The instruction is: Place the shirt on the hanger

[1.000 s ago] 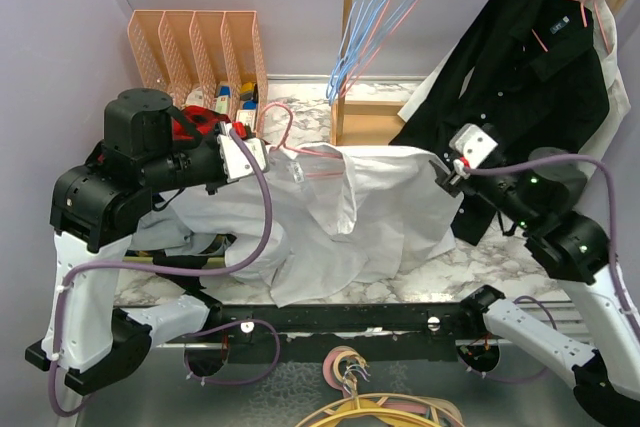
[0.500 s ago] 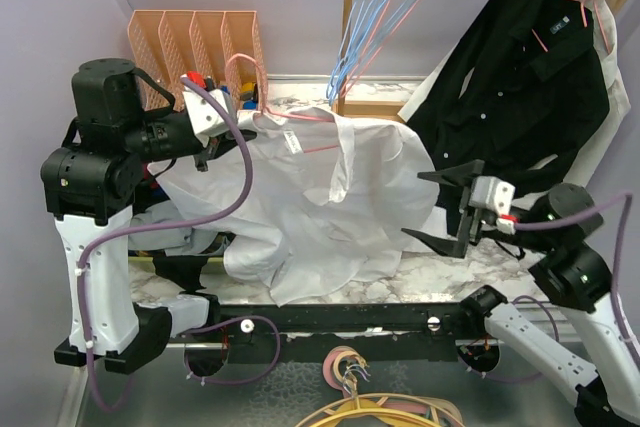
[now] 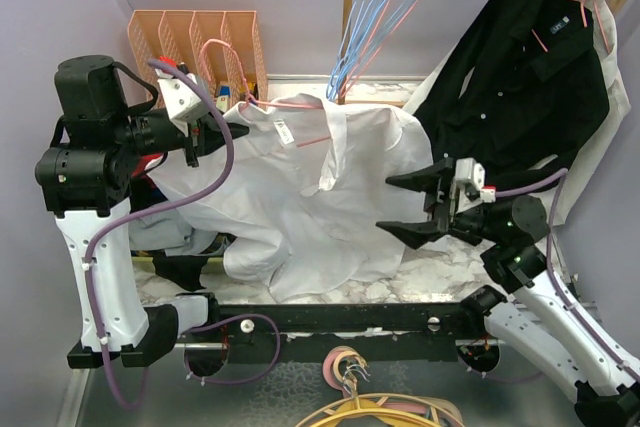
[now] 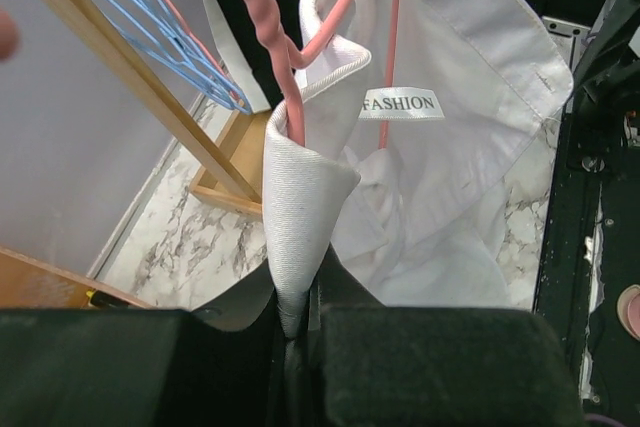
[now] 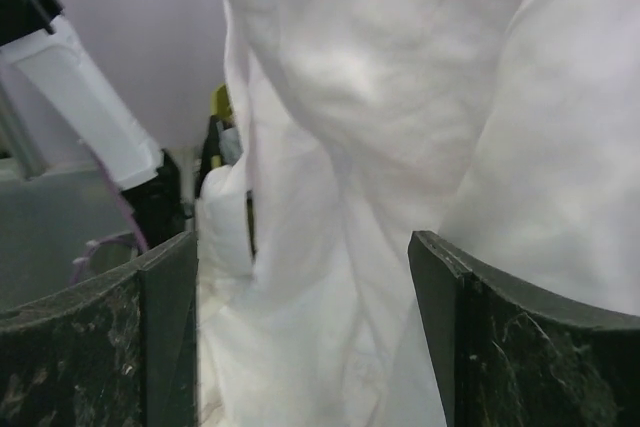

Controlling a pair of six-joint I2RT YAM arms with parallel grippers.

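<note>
— Is the left gripper (image 4: 295, 319) holding anything?
— Yes, it is pinched on a collar fold of the large white button-up shirt (image 3: 310, 207), right where the thin pink triangular hanger (image 3: 300, 105) threads through, up at ten o'clock. Lifted there, the cloth drapes toward the centre.
— And the right gripper (image 3: 425, 202)?
— Jaws spread and empty at four o'clock, facing the drape, likely to pull a shoulder over.
— Around them?
— Marbled white tabletop (image 3: 450, 259), peach wire file rack (image 3: 195, 42) at eleven, black shirt (image 3: 520, 77) hanging at two, lilac walls.

Two arms (image 3: 100, 267) in black and white
White link shells (image 3: 548, 315), black joint housings (image 3: 75, 172), a purple cable (image 3: 226, 162) along each; the right hand (image 3: 412, 203) carries black curved fingers (image 3: 420, 175).
</note>
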